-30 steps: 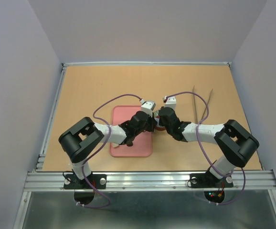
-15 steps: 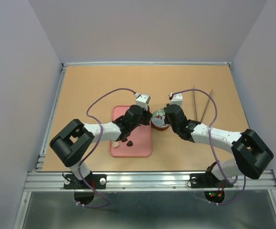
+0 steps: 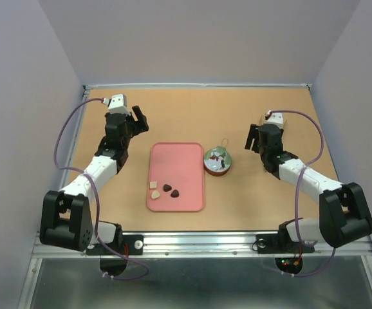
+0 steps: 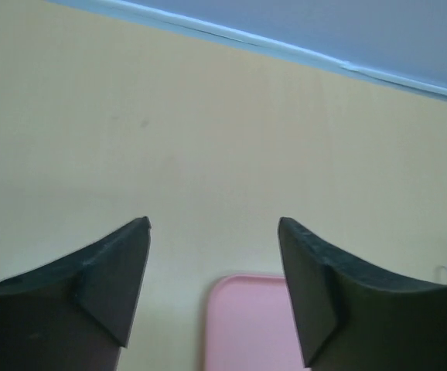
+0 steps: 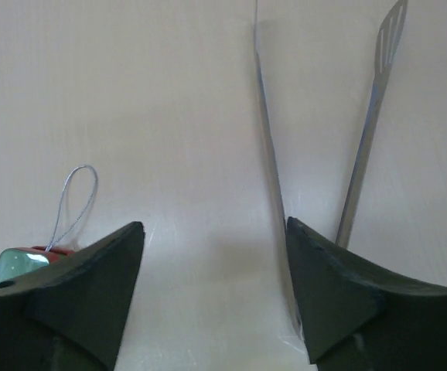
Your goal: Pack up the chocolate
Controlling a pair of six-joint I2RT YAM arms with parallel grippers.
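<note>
We find the left end effector [image 4: 213,224] with its fingers spread wide and nothing between them; only bare desk [image 3: 192,109] and a corner of the pink tray [image 3: 176,161] appear beyond it. The right end effector [image 5: 213,226] is equally wide open and empty, looking out over a pair of metal tongs [image 5: 366,147] lying on the desk. One second ago both end effectors were bunched together over the round tin [image 3: 217,161] and the tray; they have since withdrawn, the left to 10 o'clock of the tray and the right to 2 o'clock of the tin, each well apart from it. The tin stands just beside the tray at its 3 o'clock edge, lid on, wire loop [image 5: 73,205] lying toward 12 o'clock. The chocolate [image 3: 166,188], two cream pieces and two dark, lies on the tray near its 6 o'clock end. We judge the task unfinished: these pieces remain outside a tin that looks closed. The group forms a short row whose long axis runs roughly 9 to 3 o'clock; the pieces are too small to tell which way each one points.
</note>
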